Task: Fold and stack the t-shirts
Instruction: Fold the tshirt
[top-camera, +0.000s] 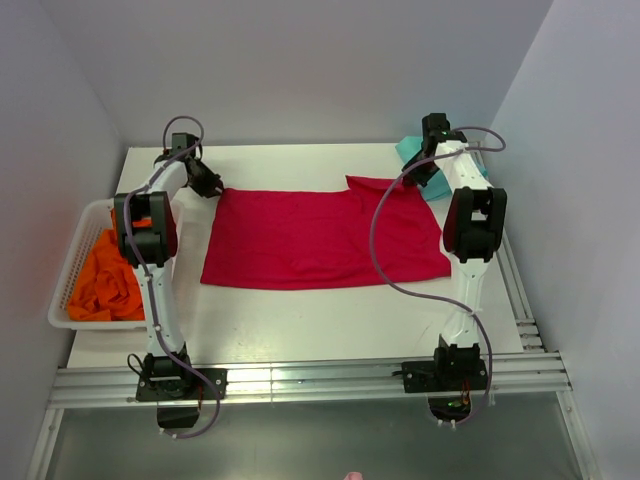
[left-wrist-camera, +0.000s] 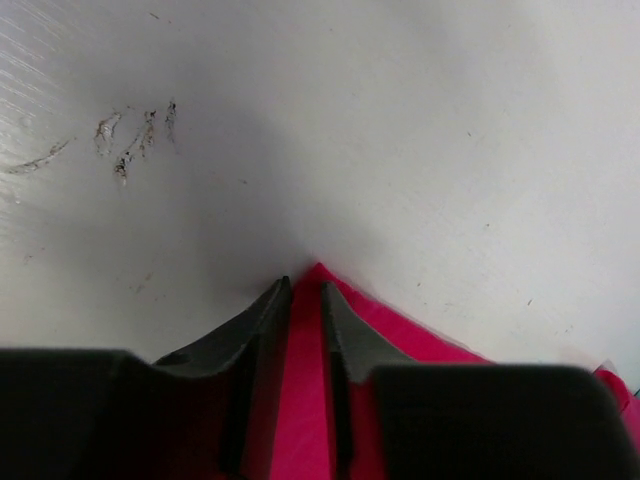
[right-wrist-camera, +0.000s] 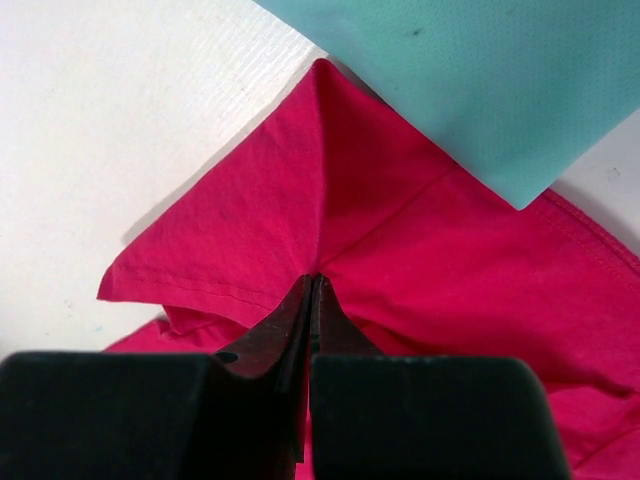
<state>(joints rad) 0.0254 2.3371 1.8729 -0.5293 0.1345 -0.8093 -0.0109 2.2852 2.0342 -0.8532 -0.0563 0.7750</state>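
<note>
Left gripper (left-wrist-camera: 305, 296) is closing on the far left corner of the red shirt (top-camera: 320, 240) spread flat on the table (top-camera: 300, 320), my right gripper (right-wrist-camera: 312, 286) pinches its far right sleeve beside the teal shirt (right-wrist-camera: 480, 80), so I should lift both evenly, keeping that edge taut.

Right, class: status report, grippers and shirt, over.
Left gripper closing, right gripper shut on crimson-red cloth t-shirt, far edge. Shirt mostly flat. Teal-green cloth shirt against right sleeve.

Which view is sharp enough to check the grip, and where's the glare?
Right wrist: red shirt crisp, seams readable, fingers soft. Left wrist: fingers dark and blurred, shadow on the table ahead. Top external: even light, glare on the front rail.
</note>
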